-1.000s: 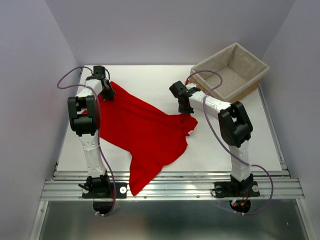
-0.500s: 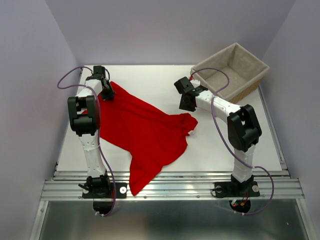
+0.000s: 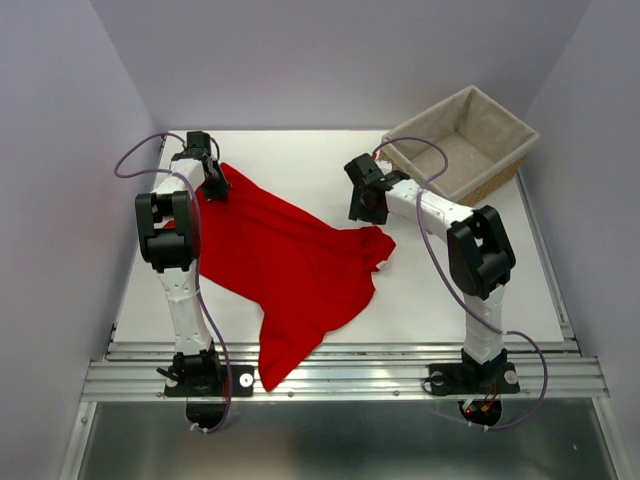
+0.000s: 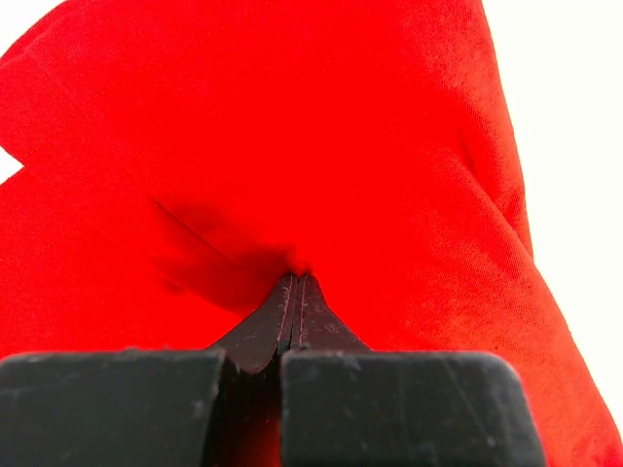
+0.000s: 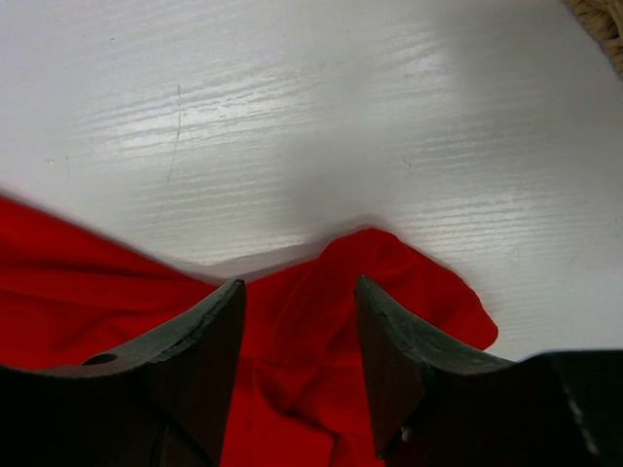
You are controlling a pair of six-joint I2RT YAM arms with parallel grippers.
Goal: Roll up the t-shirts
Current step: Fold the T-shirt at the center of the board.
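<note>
Left fingers (image 4: 268, 336) pinch the t-shirt (image 3: 290, 260); right fingers (image 5: 195, 360) hang spread above its other edge.

The left pair is pressed together on a fold of red cloth that puckers at the tips, likely anchoring that corner so the shirt can be pulled flat. The right pair grips nothing: a bunched lump of cloth lies below and between them on the white worktop (image 3: 470, 290) (perhaps a hem or sleeve, hard to tell). From the left fingers the shirt spreads crumpled and skewed towards the right pair, so it probably needs flattening before rolling. The basket (image 3: 490, 185) sits beyond the right fingers.
</note>
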